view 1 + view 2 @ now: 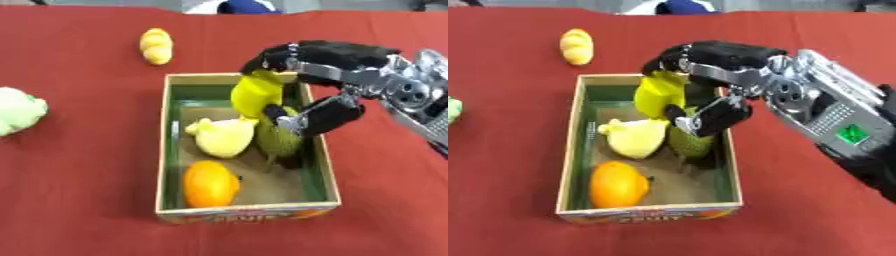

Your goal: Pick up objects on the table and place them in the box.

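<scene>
The robot's right hand (pixel 710 82) reaches in from the right and hangs over the far part of the box (pixel 325 165), its fingers and thumb curled round a bright yellow object (pixel 255 95) that it holds above the box's inside, near the far wall. The step in hand looks like the placing: the yellow object is already over the opening but not yet set down. Inside the box lie a pale yellow toy (pixel 224 137) in the middle, a dark green fruit (pixel 278 140) just beside it under the hand, and an orange fruit (pixel 210 184) toward the near end. The next move probably calls for lowering a little and straightening the fingers so the yellow object drops into the free near corner, then lifting clear without catching the box wall. Still out on the red tablecloth (pixel 87 200) are a small yellow item (pixel 157 46) beyond the box and a pale green item (pixel 17 110) at the left edge. The left hand is not visible.
</scene>
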Controlling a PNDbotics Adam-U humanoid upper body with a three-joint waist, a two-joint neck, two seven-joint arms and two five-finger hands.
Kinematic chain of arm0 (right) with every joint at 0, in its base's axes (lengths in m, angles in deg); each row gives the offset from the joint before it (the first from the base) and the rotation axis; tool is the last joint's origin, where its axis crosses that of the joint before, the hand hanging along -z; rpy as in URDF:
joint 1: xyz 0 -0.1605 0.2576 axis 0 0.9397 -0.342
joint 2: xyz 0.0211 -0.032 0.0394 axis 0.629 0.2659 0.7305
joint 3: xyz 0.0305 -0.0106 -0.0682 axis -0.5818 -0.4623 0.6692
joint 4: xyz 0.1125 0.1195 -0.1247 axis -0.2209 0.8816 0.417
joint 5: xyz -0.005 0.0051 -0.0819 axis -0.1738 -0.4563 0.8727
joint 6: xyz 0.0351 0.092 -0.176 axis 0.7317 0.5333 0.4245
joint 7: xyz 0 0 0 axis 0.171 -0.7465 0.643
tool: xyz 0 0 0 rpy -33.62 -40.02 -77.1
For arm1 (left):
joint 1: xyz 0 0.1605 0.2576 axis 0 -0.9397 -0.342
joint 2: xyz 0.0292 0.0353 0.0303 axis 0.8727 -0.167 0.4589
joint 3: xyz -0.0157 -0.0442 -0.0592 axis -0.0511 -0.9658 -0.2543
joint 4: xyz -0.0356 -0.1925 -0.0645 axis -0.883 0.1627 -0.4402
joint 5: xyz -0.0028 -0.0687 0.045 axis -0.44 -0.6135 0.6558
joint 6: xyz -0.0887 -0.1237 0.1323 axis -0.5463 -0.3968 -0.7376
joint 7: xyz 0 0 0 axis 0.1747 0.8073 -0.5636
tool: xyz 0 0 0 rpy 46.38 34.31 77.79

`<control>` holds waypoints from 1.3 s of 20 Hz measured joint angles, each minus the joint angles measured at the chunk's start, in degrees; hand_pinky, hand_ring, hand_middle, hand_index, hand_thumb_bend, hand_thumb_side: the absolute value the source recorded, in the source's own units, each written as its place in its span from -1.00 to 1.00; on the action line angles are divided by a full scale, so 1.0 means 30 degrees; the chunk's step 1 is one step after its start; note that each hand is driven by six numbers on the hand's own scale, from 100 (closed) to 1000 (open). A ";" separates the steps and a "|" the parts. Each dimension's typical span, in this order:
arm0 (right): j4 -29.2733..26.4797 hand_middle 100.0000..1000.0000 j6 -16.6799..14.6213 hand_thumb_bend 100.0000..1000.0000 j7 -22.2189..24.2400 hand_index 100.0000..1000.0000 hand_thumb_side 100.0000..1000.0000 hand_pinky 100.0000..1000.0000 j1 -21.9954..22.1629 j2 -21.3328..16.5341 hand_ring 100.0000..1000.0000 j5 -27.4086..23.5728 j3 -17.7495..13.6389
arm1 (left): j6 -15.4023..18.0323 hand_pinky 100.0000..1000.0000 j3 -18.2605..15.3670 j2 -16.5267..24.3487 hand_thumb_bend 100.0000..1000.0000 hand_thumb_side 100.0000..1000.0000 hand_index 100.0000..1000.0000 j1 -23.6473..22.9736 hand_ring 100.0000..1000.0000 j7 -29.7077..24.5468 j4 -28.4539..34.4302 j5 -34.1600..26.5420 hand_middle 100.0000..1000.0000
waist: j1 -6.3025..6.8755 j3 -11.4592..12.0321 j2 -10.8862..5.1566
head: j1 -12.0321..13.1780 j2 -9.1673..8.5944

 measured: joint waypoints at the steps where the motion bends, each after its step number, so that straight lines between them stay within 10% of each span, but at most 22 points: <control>1: 0.0000 0.88 -0.0059 -1.00 0.0114 0.88 -0.87 0.73 0.0000 0.0001 0.82 -0.0069 0.0005 | -0.0001 0.49 0.0000 0.0000 -1.00 0.17 0.66 0.0001 0.26 -0.0002 0.0000 0.0001 0.28 | 0.0001 -0.0009 -0.0001 | 0.0002 0.0000; 15: 0.0000 0.74 -0.0525 -1.00 0.0698 0.90 -0.80 0.65 -0.0091 0.0255 0.70 -0.0827 -0.0224 | 0.0014 0.48 0.0001 -0.0009 -1.00 0.17 0.66 0.0025 0.26 -0.0018 0.0000 0.0006 0.28 | -0.0074 -0.0090 -0.0079 | 0.0079 -0.0002; 26: -0.0001 0.59 -0.0962 -1.00 -0.2327 0.78 -0.56 0.59 0.1384 -0.0709 0.51 -0.3529 -0.4728 | -0.0371 0.48 0.0170 0.1243 -1.00 0.08 0.64 0.0206 0.26 -0.0014 0.0000 0.0600 0.28 | 0.0130 -0.0616 -0.0271 | 0.0811 0.0274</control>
